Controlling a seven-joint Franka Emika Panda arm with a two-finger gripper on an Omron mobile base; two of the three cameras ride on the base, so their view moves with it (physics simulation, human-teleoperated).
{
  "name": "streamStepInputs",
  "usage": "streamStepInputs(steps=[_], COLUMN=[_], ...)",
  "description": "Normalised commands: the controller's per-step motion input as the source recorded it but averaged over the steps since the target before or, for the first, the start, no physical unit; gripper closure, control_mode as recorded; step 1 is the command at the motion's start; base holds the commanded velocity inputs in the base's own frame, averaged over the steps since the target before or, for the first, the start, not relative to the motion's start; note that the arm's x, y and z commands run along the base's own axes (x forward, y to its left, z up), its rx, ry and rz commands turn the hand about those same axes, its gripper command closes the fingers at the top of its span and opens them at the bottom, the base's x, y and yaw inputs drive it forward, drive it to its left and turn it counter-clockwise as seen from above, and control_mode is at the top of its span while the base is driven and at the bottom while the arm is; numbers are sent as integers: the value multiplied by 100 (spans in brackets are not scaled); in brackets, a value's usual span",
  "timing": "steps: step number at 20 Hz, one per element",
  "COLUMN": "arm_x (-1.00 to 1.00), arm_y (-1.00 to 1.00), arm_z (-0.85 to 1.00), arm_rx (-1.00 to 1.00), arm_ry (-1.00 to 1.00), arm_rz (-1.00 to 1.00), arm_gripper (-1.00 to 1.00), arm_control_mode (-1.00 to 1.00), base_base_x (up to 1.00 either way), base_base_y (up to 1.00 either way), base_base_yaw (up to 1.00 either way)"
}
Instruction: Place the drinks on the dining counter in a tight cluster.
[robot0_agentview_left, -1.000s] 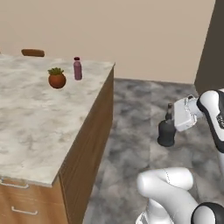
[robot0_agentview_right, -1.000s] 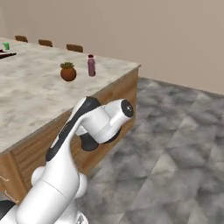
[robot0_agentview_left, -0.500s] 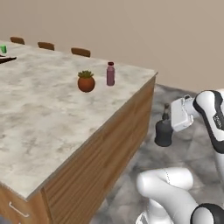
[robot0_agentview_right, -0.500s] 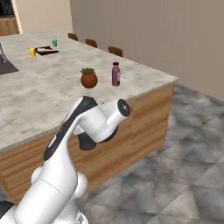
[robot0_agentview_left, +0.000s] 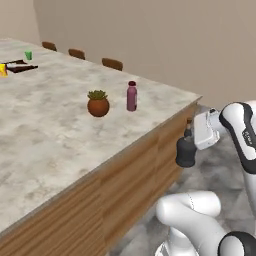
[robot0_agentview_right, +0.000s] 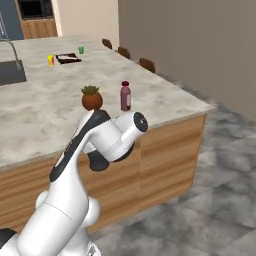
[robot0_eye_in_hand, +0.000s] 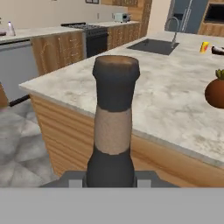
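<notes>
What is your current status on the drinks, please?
Gripper shut on black bottle, held off the counter's end, below top level. Dark-red bottle upright on dining counter, beside plant pot. Pot sits near the drop spot.

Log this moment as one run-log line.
pincer: shut on squat black narrow-necked bottle | carried off the counter's corner | tall dark-red bottle: upright on beige marble dining counter, beside round brown plant pot

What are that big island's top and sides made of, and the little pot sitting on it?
The dining counter top looks like polished beige marble, judging by its grey veining; its sides look like wood, showing horizontal grain. The plant pot seems glazed brown ceramic or terracotta, given its smooth rounded sheen.
</notes>
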Motion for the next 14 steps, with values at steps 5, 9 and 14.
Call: streamStepInputs(steps=[5,9,14], arm_x=[0,0,0], arm_y=[0,0,0], arm_z=[0,0,0], arm_rx=[0,0,0], arm_ry=[0,0,0], arm_rz=[0,0,0], arm_gripper=[100,100,100], arm_control_mode=[100,100,100], base_base_x=[57,60,66], base_base_y=[-100,-100,-100], base_base_yaw=[39,42,47])
